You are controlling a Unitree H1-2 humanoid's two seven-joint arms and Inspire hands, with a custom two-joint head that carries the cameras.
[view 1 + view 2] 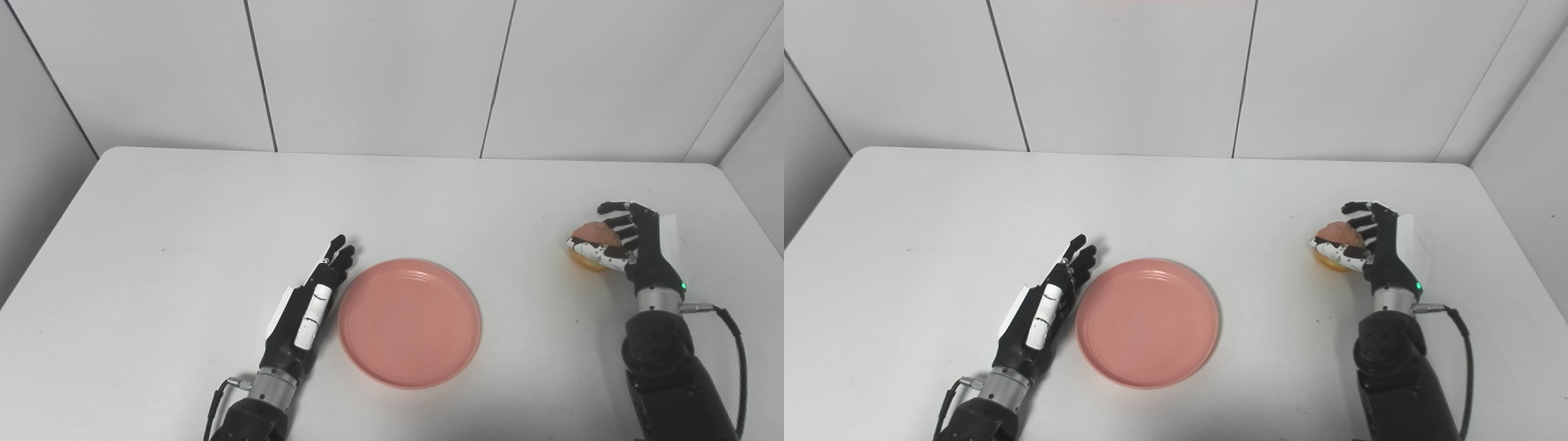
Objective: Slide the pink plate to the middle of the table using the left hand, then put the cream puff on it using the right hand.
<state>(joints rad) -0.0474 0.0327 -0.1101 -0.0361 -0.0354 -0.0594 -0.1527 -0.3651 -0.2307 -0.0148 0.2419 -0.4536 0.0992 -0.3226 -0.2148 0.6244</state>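
Observation:
The pink plate (409,321) lies empty on the white table (184,245), near the front middle. My left hand (309,306) is open, its fingers straight, resting edge-on right beside the plate's left rim. The cream puff (593,236), brown on top with a yellow base, sits at the right side of the table. My right hand (625,242) is curled around the cream puff, its fingers over the top and thumb under the near side. I cannot tell whether the puff is lifted off the table. In the right eye view the plate (1147,321) and the puff (1337,237) show the same.
White wall panels (380,73) stand behind the table's far edge. The table's right edge runs close to my right arm (667,373). A black cable (738,343) loops off the right wrist.

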